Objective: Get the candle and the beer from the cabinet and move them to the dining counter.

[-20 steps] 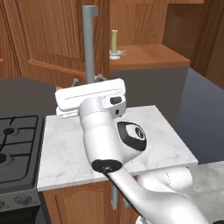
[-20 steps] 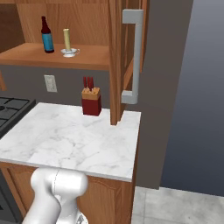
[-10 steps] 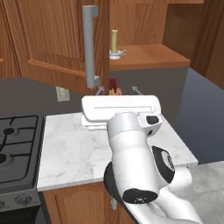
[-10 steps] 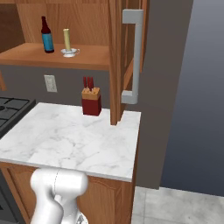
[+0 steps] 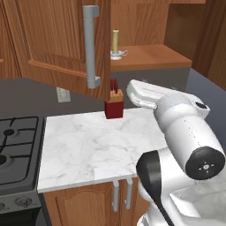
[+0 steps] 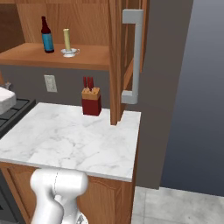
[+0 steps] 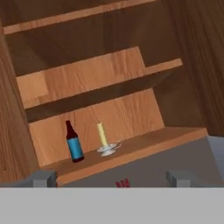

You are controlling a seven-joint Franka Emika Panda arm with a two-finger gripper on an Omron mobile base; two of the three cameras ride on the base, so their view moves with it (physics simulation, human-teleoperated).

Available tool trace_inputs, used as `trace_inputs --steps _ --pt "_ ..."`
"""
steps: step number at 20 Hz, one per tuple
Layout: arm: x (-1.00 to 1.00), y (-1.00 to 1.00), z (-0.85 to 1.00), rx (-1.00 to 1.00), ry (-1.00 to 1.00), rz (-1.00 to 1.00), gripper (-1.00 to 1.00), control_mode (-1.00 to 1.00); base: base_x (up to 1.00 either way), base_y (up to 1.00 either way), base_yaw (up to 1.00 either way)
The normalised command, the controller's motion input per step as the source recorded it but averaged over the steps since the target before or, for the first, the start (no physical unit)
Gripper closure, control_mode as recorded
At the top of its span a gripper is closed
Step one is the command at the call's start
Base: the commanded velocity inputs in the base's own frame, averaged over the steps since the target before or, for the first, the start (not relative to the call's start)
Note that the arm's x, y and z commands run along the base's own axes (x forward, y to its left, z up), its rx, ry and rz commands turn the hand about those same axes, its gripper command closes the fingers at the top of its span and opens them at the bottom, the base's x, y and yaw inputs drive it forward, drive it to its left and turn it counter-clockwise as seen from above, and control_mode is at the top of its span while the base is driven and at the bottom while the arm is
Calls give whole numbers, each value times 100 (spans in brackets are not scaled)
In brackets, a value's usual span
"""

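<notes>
Gripper (image 7: pixel 111 177) jaws standing wide apart, gripping nothing, aiming at the open cabinet (image 7: pixel 87 74). Beer (image 7: pixel 73 143) and candle (image 7: pixel 102 135) sitting on its bottom shelf, beer at the candle's 9 o'clock, near but apart.

A: From the left base view, can you see the bottle? 
B: No, the open cabinet door (image 5: pixel 66 44) covers it; just the candle (image 5: pixel 115 41) shows past its edge.

A: The knife block (image 5: pixel 114 104)? 
B: Its top is partly behind the door's lower corner. In the hand view only the red knife handles (image 7: pixel 122 183) peek above the bottom band.

A: The bottle's label (image 6: pixel 47 43)? 
B: Too small to read.
</notes>
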Motion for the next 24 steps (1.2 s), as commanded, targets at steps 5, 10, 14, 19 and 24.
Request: trace_inputs --steps 5,10,14,19,24 --pt "45 -58 -12 25 40 11 -100 -100 0 0 0" --pt "27 -32 -34 22 25 8 -100 -100 0 0 0" --pt "34 -4 -5 23 26 13 -100 -100 0 0 0" --pt "55 5 -6 20 24 19 -100 -100 0 0 0" --pt "43 15 -11 11 11 25 -100 -100 0 0 0"
